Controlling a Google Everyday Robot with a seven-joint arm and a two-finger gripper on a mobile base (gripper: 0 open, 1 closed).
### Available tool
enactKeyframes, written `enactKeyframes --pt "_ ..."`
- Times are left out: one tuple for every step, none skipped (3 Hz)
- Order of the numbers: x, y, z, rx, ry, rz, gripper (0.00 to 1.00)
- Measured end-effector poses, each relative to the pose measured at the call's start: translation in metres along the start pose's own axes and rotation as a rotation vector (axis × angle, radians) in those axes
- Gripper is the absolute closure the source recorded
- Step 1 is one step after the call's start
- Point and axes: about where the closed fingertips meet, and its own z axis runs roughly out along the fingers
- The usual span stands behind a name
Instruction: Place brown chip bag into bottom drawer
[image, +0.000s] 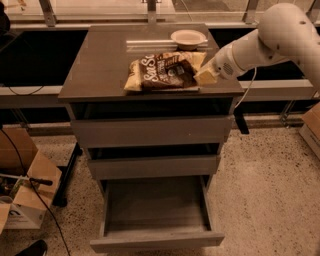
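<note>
The bag (165, 72) lies flat on the bench (100, 65), in the front right part of its top. Its long axis runs left to right across the bench, slightly skewed: the left pale end sits nearer the front edge and the right pale end a little further back. The dark brown middle faces up, with the white lettering starting at the left end. The bag's front side lies close along the bench's front edge.

The gripper (206, 77) is at the bag's right end, low over the bench's front right corner and touching the bag there. Whether the jaws are apart or clamped on the bag cannot be told. The white arm (270, 40) reaches in from the upper right.

Behind the bag, near the back edge, stands a small bowl (188, 37), apart from it.

Below the top, the two upper drawers (152, 131) stick out only a little. The bottom drawer (157, 241) is pulled well out, with its bare wooden floor showing. Cardboard boxes (25, 195) sit on the speckled floor at the lower left.
</note>
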Motion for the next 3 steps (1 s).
enactKeyframes --pt "0.018 0.040 -0.034 -0.014 0.027 0.014 1.00" --pt "0.045 0.095 -0.073 -0.052 0.085 0.064 1.00" --pt "0.087 0.159 -0.105 -0.112 0.188 0.143 1.00"
